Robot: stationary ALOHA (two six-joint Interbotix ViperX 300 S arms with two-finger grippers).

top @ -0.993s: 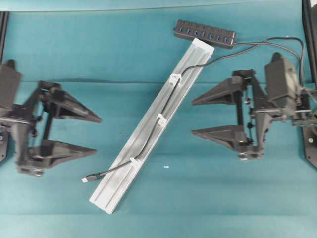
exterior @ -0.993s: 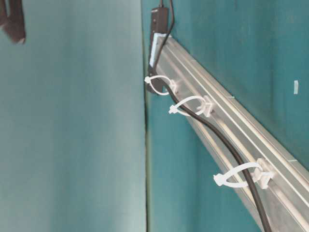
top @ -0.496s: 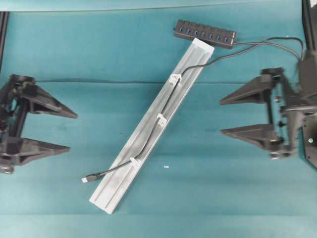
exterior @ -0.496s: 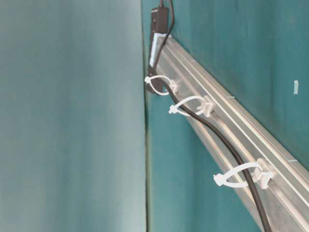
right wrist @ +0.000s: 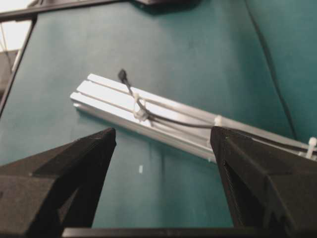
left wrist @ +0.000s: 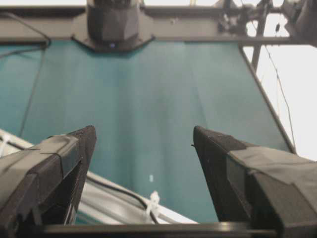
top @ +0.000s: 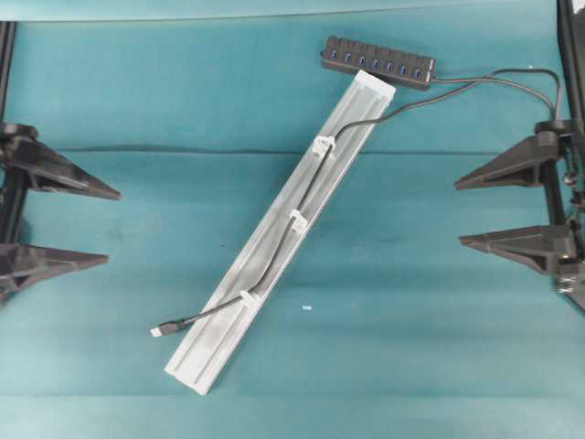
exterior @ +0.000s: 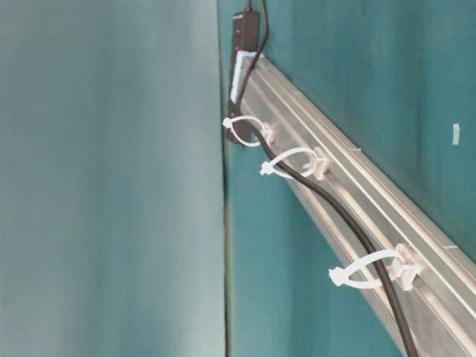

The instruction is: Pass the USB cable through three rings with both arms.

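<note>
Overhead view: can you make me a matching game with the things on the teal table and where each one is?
Things:
1. black multi-port hub
2. small metal-tipped plug of the dark grey USB cable
3. long silver aluminium rail
4. tiny white scrap

Places:
A. poking out past the rail's lower left side
B. lying slantwise across the middle
C. at the top, by the rail's upper end
D. alone on the cloth, just right of the rail

Pairs: 1-C, 2-A, 3-B, 4-D
</note>
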